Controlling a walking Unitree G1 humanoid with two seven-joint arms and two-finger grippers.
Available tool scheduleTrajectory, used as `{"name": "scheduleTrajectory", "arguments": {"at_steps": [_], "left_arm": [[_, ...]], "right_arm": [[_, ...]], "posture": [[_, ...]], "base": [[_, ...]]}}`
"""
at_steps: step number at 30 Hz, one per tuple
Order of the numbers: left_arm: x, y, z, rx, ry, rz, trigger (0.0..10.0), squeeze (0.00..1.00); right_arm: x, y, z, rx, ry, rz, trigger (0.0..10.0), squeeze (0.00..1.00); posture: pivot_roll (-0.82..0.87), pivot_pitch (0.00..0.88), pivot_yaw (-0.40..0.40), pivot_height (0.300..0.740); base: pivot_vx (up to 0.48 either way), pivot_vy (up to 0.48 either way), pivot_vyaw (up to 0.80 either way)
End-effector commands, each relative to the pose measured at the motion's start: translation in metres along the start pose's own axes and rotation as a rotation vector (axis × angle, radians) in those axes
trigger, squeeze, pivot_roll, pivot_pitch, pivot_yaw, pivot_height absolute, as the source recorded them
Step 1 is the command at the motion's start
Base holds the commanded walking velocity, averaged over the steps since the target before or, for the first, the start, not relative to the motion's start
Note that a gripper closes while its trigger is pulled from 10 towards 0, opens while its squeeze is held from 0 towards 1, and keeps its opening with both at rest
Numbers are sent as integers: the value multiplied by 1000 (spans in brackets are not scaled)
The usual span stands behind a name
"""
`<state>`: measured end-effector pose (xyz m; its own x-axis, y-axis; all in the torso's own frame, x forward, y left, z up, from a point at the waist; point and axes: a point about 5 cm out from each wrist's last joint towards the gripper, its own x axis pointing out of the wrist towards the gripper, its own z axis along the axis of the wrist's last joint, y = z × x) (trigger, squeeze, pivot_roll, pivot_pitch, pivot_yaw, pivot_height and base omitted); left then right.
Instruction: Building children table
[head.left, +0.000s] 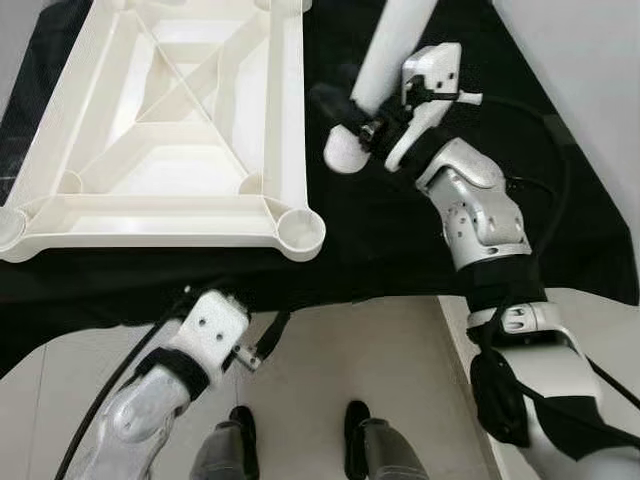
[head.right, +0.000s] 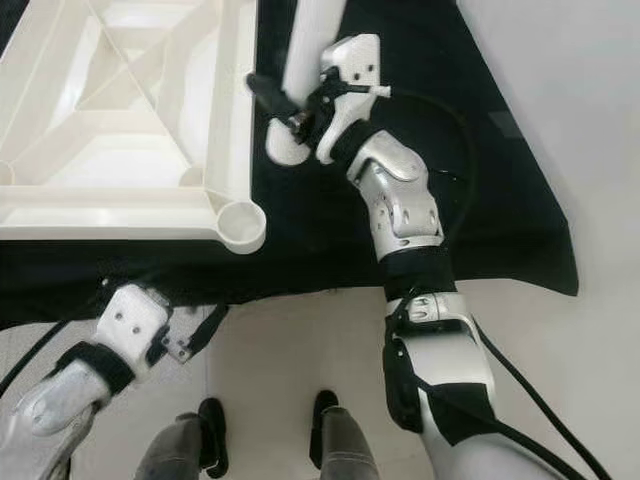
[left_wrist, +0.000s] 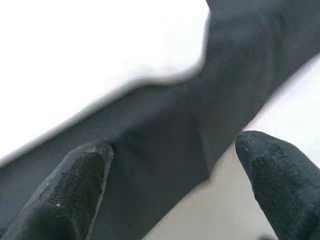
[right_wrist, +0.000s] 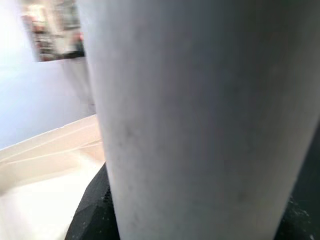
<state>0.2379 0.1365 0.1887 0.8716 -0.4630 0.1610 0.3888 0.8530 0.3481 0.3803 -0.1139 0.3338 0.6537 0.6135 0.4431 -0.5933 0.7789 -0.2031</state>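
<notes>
No text, label, brand, number or sign can be read in any of the views. The white tabletop (head.left: 170, 130), the white leg (head.left: 385, 60), the black cloth (head.left: 400, 240) and the silver arms carry no legible marks, and the blurred background patch in the right wrist view shows no readable lettering.

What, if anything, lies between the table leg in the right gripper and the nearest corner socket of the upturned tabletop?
Nothing visible. The right gripper holds the white table leg beside the tabletop. Between the leg's rounded end and the near corner socket there is only bare black cloth.
</notes>
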Motion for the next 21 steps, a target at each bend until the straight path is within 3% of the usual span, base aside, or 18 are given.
{"name": "scheduleTrajectory", "arguments": {"at_steps": [1, 2, 6, 7, 10, 11, 16, 20, 21], "left_arm": [[-2, -2, -3, -31, 9, -8, 10000, 0], [9, 2, 3, -44, -33, -23, 10000, 0], [16, 8, 7, -48, -63, -20, 10000, 0], [20, 13, 11, -61, -83, -8, 10000, 0], [25, 19, 16, -75, -108, -1, 10000, 0], [26, 21, 14, -73, -108, -7, 10000, 0], [27, 28, 10, -81, -90, -12, 10000, 0], [22, 32, 7, -140, -56, 12, 10000, 0], [20, 30, 5, -188, -40, 22, 10000, 0]], "right_arm": [[-4, -3, 0, -38, -7, -34, 10000, 0], [-8, -4, -2, -100, 9, -82, 10000, 0], [-11, -1, -7, -142, 22, -95, 10000, 0], [-14, 1, -10, -146, 24, -108, 0, 0], [-19, 5, -17, -139, 35, -127, 0, 0], [-22, 7, -21, -127, 44, -142, 10000, 0], [-28, 14, -33, -76, 64, -174, 10000, 0], [-40, 22, -46, -17, 82, -216, 10000, 0], [-51, 28, -56, 7, 104, -237, 10000, 0]], "posture": [[29, 208, -25, 740], [20, 160, -13, 740], [12, 137, -4, 740], [11, 129, 0, 740], [15, 112, 5, 740], [19, 95, 8, 740], [27, 77, 9, 740], [29, 46, 21, 740], [24, 35, 26, 740]], "base": [[0, 0, 0], [0, 0, 0], [0, 0, 0], [0, 0, 0], [0, 0, 0], [0, 0, 0], [0, 0, 0], [0, 0, 0], [0, 0, 0]]}}
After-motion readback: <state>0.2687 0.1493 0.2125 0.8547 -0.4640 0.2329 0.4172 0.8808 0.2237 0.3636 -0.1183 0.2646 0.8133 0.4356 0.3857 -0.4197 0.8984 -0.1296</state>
